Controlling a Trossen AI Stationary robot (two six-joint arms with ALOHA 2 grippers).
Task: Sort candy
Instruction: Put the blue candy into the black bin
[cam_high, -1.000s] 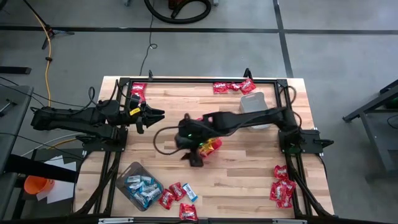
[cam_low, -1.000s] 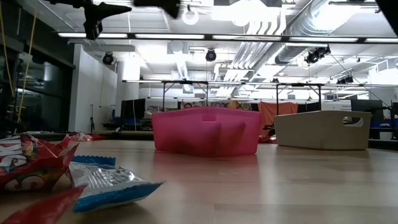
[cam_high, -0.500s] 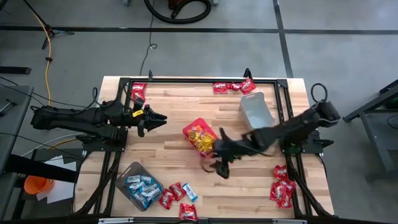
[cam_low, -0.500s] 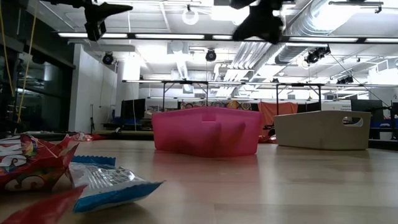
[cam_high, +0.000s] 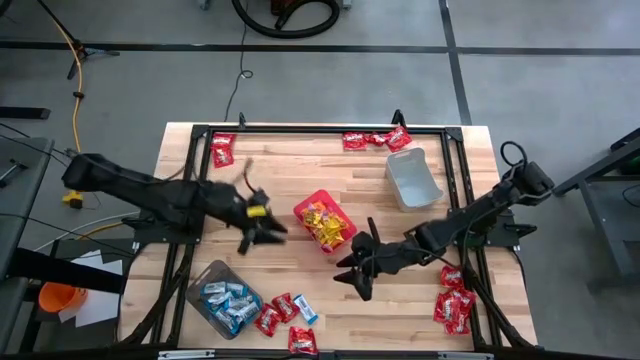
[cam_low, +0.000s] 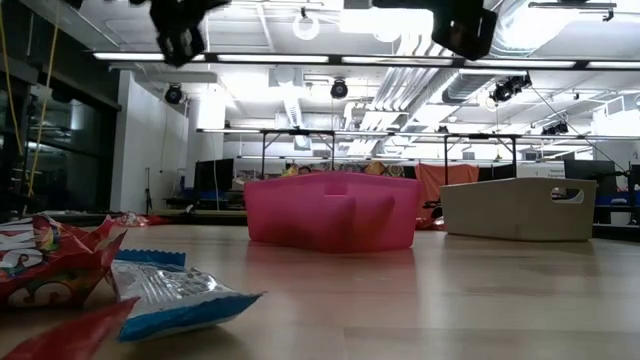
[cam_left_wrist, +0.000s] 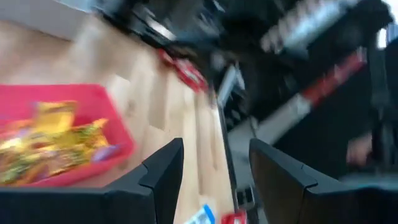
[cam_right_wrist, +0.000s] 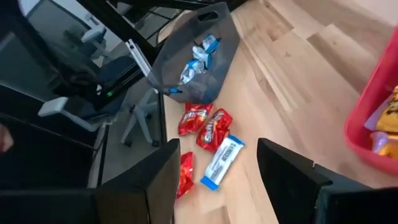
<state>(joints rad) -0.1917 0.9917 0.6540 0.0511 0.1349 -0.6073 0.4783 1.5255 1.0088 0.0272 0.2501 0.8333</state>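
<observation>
Both arms shifted since prev frame: left gripper (cam_high: 268, 232) swung in to just beside the red bin (cam_high: 325, 221), fingers apart, empty; right gripper (cam_high: 352, 272) dropped back near the bin's front corner, fingers apart, empty too. Yellow candy (cam_high: 322, 222) sits in the bin. Blue-white pkts fill the clear tub (cam_high: 224, 297); red candy (cam_high: 280, 312) loose beside tub. Grey tub (cam_high: 412, 179) well apart from bin.

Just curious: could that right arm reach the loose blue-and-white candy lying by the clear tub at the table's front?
Probably yes. The right pincer is open and empty, the blue-and-white candy lies close by, and only bare table lies between them.
</observation>
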